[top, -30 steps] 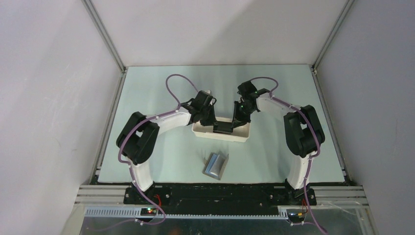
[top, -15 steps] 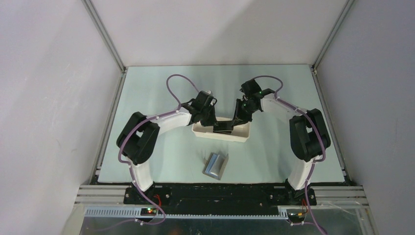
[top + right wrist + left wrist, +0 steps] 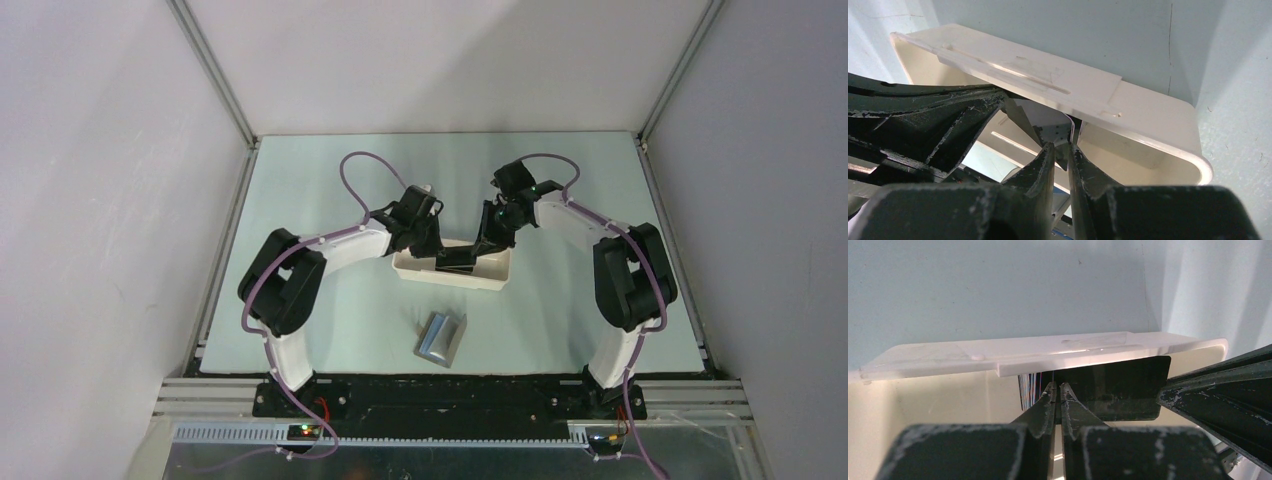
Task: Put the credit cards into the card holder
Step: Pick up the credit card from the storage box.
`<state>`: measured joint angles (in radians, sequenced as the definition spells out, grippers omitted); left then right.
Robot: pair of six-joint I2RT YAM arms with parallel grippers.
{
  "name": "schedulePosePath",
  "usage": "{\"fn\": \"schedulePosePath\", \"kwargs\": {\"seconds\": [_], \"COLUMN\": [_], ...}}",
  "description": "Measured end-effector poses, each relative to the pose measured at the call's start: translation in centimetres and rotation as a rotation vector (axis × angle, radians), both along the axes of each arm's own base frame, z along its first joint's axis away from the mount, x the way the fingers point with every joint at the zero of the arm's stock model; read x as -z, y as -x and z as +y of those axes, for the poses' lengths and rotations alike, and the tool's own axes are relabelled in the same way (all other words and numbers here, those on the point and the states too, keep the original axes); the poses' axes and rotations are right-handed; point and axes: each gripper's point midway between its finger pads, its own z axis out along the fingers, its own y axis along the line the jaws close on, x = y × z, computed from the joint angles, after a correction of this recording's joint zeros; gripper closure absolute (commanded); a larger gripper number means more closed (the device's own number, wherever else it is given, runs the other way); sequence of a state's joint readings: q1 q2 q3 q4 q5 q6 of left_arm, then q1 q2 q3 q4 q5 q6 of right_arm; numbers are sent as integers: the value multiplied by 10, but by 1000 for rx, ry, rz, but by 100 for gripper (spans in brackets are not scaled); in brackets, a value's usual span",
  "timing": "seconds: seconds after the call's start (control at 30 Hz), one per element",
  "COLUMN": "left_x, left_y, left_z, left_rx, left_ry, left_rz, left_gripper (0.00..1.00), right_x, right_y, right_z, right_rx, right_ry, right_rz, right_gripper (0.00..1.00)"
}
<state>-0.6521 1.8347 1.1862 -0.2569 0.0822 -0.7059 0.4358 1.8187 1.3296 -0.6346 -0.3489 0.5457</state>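
Observation:
Both grippers meet over the white tray (image 3: 450,282). A black credit card (image 3: 458,258) spans between them above the tray. In the left wrist view this card (image 3: 1118,385) faces me. My left gripper (image 3: 1058,386) (image 3: 437,263) is shut, with a thin dark edge pinched between its tips. My right gripper (image 3: 1061,146) (image 3: 482,248) is part open on thin card edges (image 3: 1072,131); its finger (image 3: 1218,385) overlaps the black card's right end. The grey-brown card holder (image 3: 441,338) lies half open on the table, nearer the arm bases.
The tray's rim (image 3: 998,355) (image 3: 1148,107) runs just beyond both sets of fingertips. The left gripper's body (image 3: 923,125) crowds the left of the right wrist view. Grey walls and metal rails enclose the pale table.
The right arm's elbow has swung out to the right and its wrist has risen a little. The black card still shows as a broad rectangle. The left arm has stayed put.

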Motion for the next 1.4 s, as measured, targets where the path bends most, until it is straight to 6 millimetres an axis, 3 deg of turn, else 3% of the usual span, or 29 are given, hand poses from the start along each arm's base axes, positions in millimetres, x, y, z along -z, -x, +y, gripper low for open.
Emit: {"fn": "schedulePosePath", "kwargs": {"seconds": [0.1,0.33,0.53,1.07,1.4], "left_x": [0,1,1,0,-8], "left_y": [0,2,3,3,4], "left_z": [0,-3,-4,-4,-4], "left_rx": [0,9,13,21,32], "left_ry": [0,5,6,3,10], "left_rz": [0,4,4,-2,-18], "left_gripper": [93,94,94,88,84], "right_x": [1,5,12,33,32], "right_y": [0,-1,-1,5,2], "right_z": [-1,-2,-4,-13,-9], "right_rx": [3,2,4,8,9], "right_ry": [7,39,73,144,121], "right_rz": [-1,-10,-13,33,26], "right_gripper": [78,61,59,76,100]}}
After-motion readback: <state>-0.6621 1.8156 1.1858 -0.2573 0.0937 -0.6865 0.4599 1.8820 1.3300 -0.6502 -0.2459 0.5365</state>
